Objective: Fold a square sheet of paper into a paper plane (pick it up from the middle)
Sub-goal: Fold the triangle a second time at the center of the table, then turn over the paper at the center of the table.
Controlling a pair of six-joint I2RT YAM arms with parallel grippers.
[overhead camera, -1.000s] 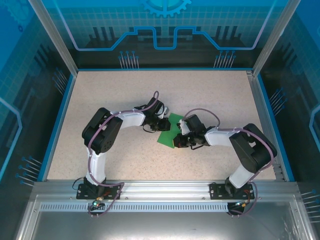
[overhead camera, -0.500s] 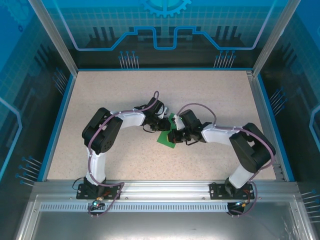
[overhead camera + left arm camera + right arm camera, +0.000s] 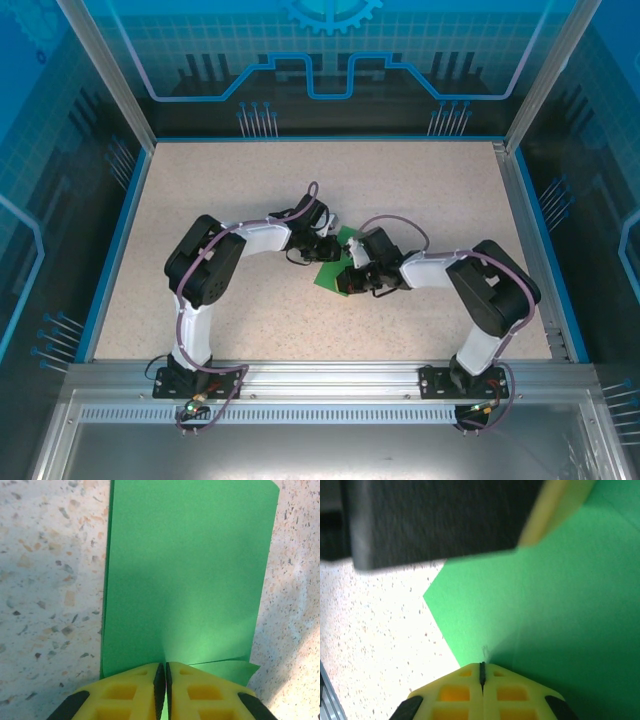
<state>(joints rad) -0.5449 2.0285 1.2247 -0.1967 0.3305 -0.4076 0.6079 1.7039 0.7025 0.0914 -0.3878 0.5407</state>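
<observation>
Tabletop (image 3: 220, 190): speckled beige, inside blue-walled enclosure.
Square sheet of paper (image 3: 185, 570): green, at frame centre.
Left claw (image 3: 165, 666): slightly open, tips on sheet.
Right claw (image 3: 482, 666): clenched, tips against sheet.

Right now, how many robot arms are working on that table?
2. The left arm reaches in from the left side and the right arm from the right. They meet at the green paper in the middle. None seems hidden.

green sheet of paper (image 3: 185, 570), folded, flat
</observation>
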